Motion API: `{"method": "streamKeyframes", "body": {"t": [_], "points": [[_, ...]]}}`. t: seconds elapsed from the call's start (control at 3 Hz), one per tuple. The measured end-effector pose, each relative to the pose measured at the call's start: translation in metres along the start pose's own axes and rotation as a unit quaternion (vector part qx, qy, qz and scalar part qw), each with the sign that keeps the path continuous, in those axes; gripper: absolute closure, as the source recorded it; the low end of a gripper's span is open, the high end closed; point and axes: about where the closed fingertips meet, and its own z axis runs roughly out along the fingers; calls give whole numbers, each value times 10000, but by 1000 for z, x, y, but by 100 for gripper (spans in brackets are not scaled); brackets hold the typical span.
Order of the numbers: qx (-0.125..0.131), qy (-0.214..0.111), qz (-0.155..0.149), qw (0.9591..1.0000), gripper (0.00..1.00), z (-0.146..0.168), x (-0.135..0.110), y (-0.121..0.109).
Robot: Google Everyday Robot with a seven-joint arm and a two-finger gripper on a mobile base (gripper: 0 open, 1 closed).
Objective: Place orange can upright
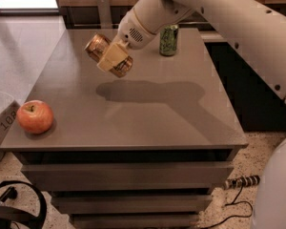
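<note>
The orange can [99, 48] is held tilted on its side in the air above the grey table [148, 113], over its rear left part. My gripper [111, 57] is shut on the orange can, with a tan finger [112, 56] across the can's middle. The can's silver ends point up-left and down-right. Its shadow falls on the table just below and to the right.
A green can [169, 40] stands upright at the table's back edge, right of the gripper. A red-orange apple [35, 117] sits at the front left corner. My white arm [219, 18] reaches in from the upper right. Drawers lie below the tabletop.
</note>
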Motion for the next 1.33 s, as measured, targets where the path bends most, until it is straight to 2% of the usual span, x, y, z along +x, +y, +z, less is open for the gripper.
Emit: {"method": "streamKeyframes", "body": {"t": [0.67, 1.33], "points": [[-207, -746, -123, 9969, 100, 19, 5, 4], [-314, -1452, -135, 9888, 100, 31, 7, 9]]}}
